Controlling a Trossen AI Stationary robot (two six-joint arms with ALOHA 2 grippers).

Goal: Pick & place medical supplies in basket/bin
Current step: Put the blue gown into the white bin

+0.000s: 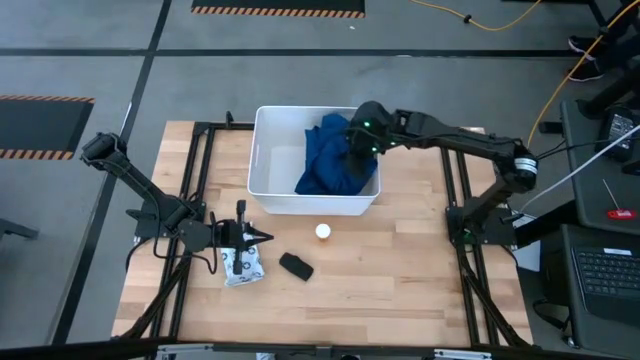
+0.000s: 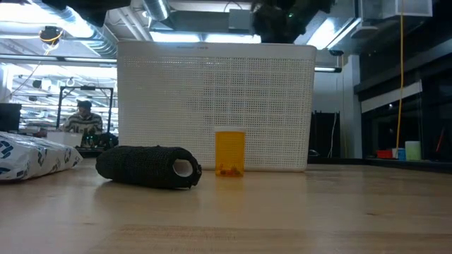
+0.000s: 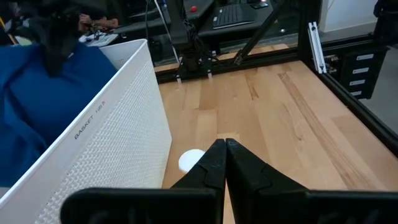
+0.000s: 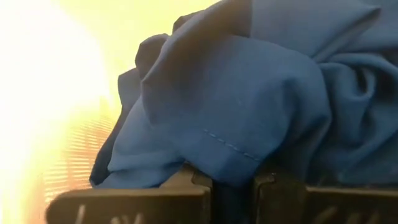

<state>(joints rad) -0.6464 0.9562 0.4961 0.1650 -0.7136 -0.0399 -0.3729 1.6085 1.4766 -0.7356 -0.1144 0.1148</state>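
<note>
The white basket (image 1: 262, 160) stands at the table's middle, toward the far edge. A dark-blue cloth (image 1: 325, 165) fills its right half, with my right gripper (image 1: 352, 143) shut on it above the basket's far right corner. On the table in front of the basket lie a white dotted packet (image 1: 242, 266), a black oblong (image 1: 295, 266) and a small orange bottle with a white cap (image 1: 323, 232). My left gripper (image 1: 268, 238) is shut on nothing, high above the packet's far end. My right gripper pinches a bunched fold of the blue cloth (image 4: 233, 177) between its two fingers, coming from the table's right side and slanting down. Several layers bulge out past the fingers. The cloth hangs slack below them, and its lower part (image 1: 315, 182) lies inside the basket.
The basket's tall perforated wall (image 2: 215, 106) stands right behind the bottle (image 2: 229, 152) and the black oblong (image 2: 148, 166). Black frame rails (image 1: 200, 190) run along the table's left and right sides. Bare wood lies at the near right (image 1: 400, 280).
</note>
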